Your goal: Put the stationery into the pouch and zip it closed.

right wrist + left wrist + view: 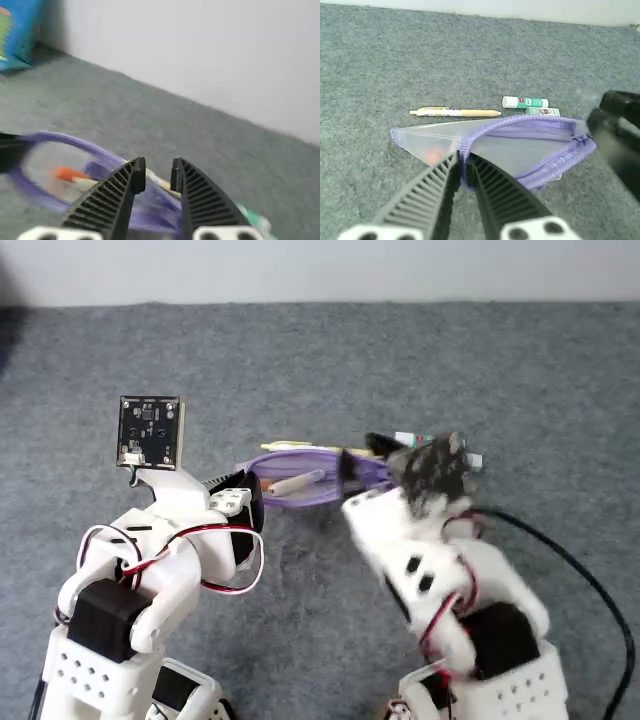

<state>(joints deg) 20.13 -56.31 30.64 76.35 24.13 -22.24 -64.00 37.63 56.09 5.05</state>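
Judged mid-loading, zip undone: nearest, left gripper (464, 162) pinched tight on the purple rim of the pouch (520, 150), propping its mouth up off the table (395, 60). At the pouch's other end, right gripper (158, 177) parted narrowly, grasping nothing discernible. Beyond, pen (455, 112) and glue stick (525, 102) loose just behind the pouch; next, to be fetched and dropped in.

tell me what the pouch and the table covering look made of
The pouch looks like soft translucent plastic film, contents showing through, with a purple woven fabric zip band. The table covering is probably grey carpet or felt, matte and fuzzy-textured.
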